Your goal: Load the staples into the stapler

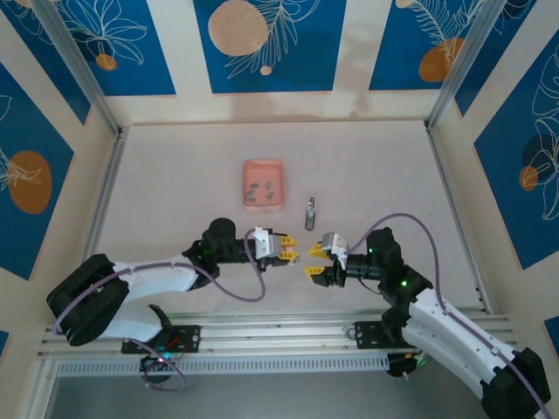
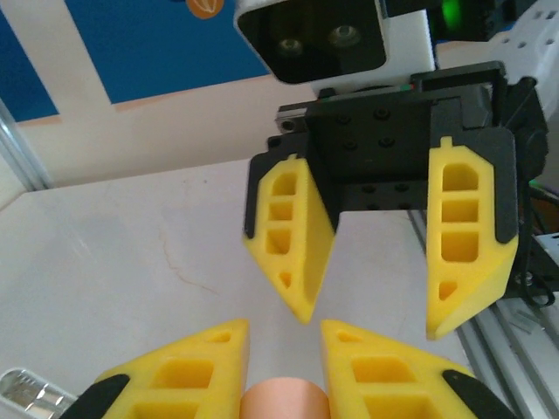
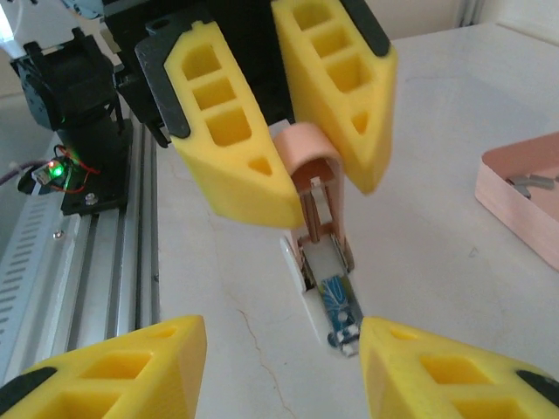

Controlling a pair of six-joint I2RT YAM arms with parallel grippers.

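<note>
Top external view is showing the left gripper (image 1: pixel 293 248) clamping the stapler (image 3: pixel 313 161) by its pink end, its opened lower part hanging clear of the table and pointing toward the right gripper (image 1: pixel 313 261), whose fingers are standing apart, empty. The left should probably be holding steady while the right is taking the stapler from it. The staples (image 1: pixel 259 190) are lying in the pink tray (image 1: pixel 262 164), well beyond both grippers. A small grey metal piece (image 1: pixel 310 212) is lying nearer, likely needing a wide berth.

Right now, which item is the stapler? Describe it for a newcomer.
Above the white table, look near the front middle. The stapler is the slim pale pink piece, hinged open, clamped in the left gripper. The pink tray farther back is wider and holds grey staples.
</note>
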